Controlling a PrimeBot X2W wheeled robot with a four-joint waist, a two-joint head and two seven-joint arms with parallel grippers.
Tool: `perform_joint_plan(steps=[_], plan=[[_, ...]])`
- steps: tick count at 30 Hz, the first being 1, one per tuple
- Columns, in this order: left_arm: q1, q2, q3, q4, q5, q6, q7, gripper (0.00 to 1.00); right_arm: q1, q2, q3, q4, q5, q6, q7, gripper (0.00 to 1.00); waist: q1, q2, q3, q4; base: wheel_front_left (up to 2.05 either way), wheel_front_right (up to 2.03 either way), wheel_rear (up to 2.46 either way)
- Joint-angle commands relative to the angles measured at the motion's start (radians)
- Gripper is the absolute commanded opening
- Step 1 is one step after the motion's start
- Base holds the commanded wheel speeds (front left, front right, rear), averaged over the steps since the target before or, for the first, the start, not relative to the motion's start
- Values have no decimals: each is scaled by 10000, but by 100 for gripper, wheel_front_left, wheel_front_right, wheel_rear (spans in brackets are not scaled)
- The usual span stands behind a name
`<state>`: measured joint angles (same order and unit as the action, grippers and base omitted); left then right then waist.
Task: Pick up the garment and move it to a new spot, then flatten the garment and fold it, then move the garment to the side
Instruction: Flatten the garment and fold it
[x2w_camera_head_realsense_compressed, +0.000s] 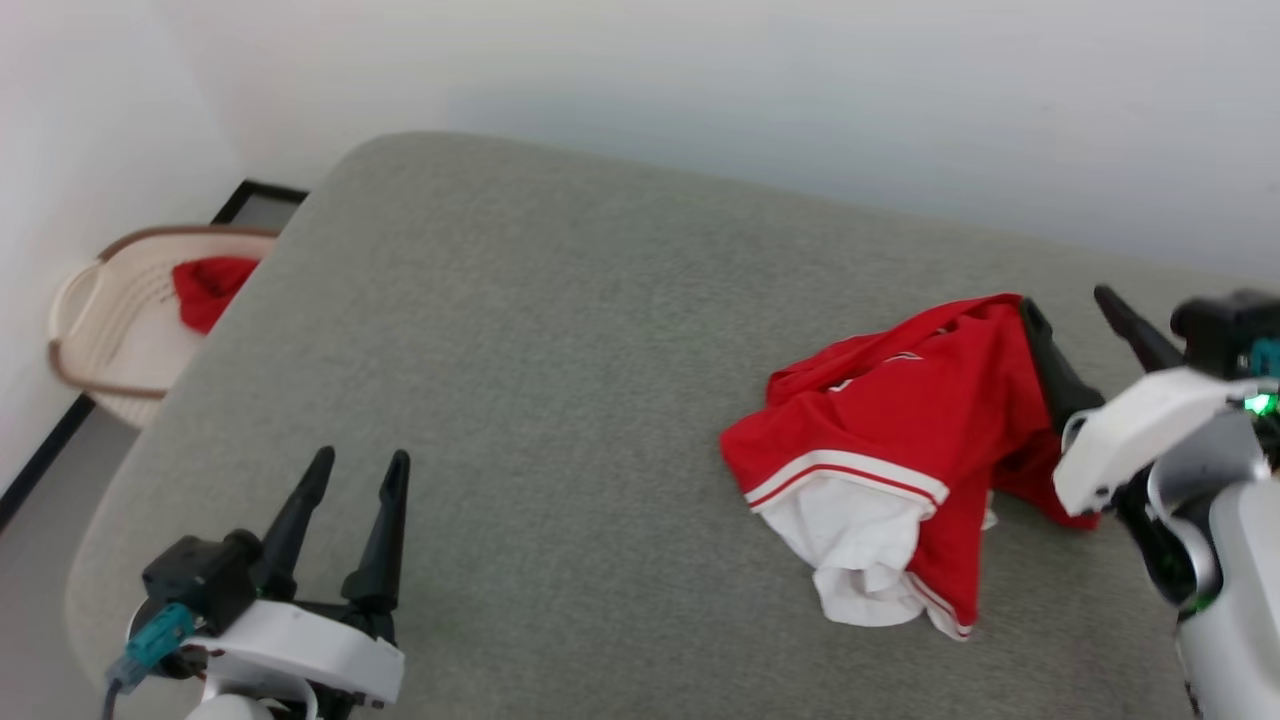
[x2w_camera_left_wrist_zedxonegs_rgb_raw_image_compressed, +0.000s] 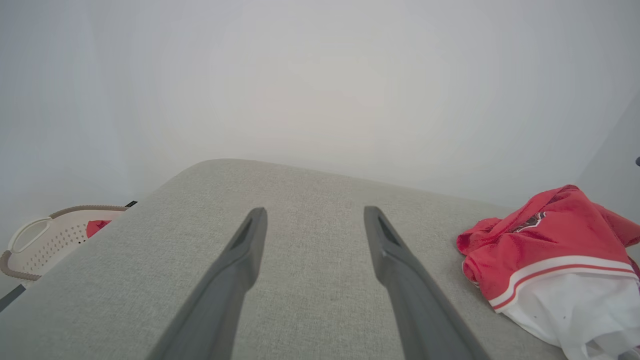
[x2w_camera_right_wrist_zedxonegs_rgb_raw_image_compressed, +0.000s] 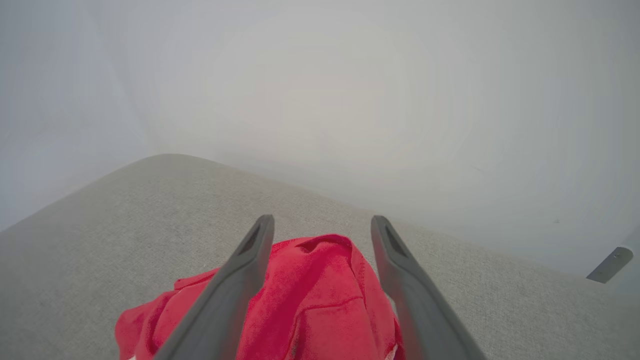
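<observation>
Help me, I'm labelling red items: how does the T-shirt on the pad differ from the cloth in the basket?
The T-shirt lies on the grey pad; the cloth sits in the cream basket beside it. The T-shirt shows a white sleeve with striped trim; the cloth looks plain red. The T-shirt heap looks larger than the cloth, which the pad's edge partly hides. Both are red and crumpled.

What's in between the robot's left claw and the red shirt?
Nothing but bare grey cushion. The head view shows it stretching from the left gripper to the garment.
</observation>
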<state>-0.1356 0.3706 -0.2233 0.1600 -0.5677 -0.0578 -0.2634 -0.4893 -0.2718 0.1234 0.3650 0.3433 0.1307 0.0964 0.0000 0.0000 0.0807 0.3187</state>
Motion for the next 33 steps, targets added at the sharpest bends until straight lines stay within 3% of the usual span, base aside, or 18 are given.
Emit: perform_joint_plan(steps=[1,22,33], plan=[[104,49,36,-77,-1,49,3,100,255,47,-76,-182,17,1,-59,100,0,0,-347,-371,0,0,0],[1088,689,639,-1104,-313,580,201,100,3701,1626,-1061,-3456,-838,1,-17,100,0,0,-940,-1690,0,0,0],[1313,823,594,-2007,-667,457,725,100,4693,2065,-1553,-4155,-1006,1,51,100,0,0,-932,-2177,0,0,0]])
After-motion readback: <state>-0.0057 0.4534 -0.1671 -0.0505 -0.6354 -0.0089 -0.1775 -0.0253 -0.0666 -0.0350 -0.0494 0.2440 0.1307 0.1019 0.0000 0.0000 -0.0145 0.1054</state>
